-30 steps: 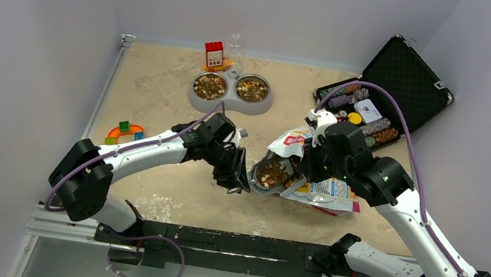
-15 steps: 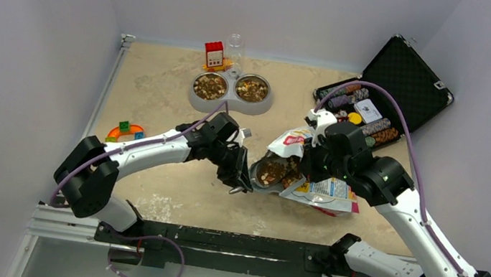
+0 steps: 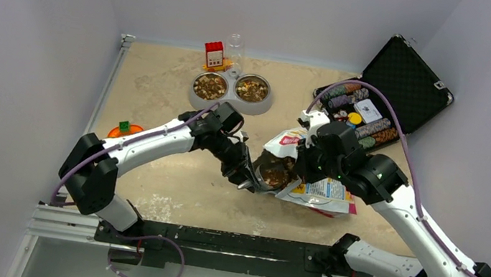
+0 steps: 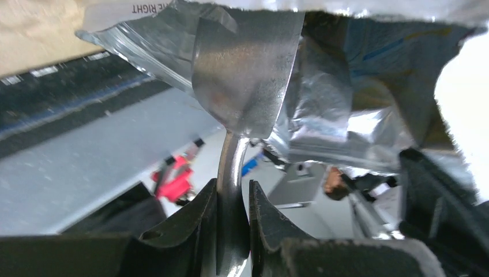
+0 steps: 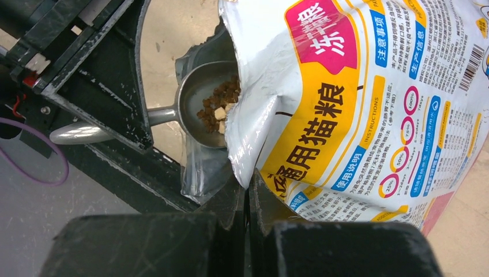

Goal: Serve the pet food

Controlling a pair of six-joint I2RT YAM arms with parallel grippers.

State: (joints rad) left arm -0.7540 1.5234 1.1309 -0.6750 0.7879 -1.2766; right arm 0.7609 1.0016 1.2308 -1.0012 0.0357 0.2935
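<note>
My left gripper (image 4: 232, 199) is shut on the handle of a metal scoop (image 4: 245, 75), whose bowl is pushed into the open mouth of the white-and-yellow bag (image 5: 357, 98). The right wrist view shows the scoop (image 5: 202, 104) holding some brown kibble, the pet food (image 5: 219, 104). My right gripper (image 5: 247, 190) is shut on the bag's torn edge and holds the mouth up. In the top view the scoop and bag mouth (image 3: 274, 171) meet at the table's middle, with the left gripper (image 3: 241, 174) to the left and the right gripper (image 3: 308, 158) above the bag (image 3: 319, 189).
A grey double bowl (image 3: 231, 93) with kibble in both cups stands at the back. A red box (image 3: 214, 54) and a clear glass (image 3: 235, 49) stand behind it. An open black case (image 3: 382, 100) of poker chips sits at back right. A small colourful toy (image 3: 124, 130) lies at left.
My left arm has risen a little and turned the scoop in the bag mouth. The bag and right gripper shifted slightly left.
</note>
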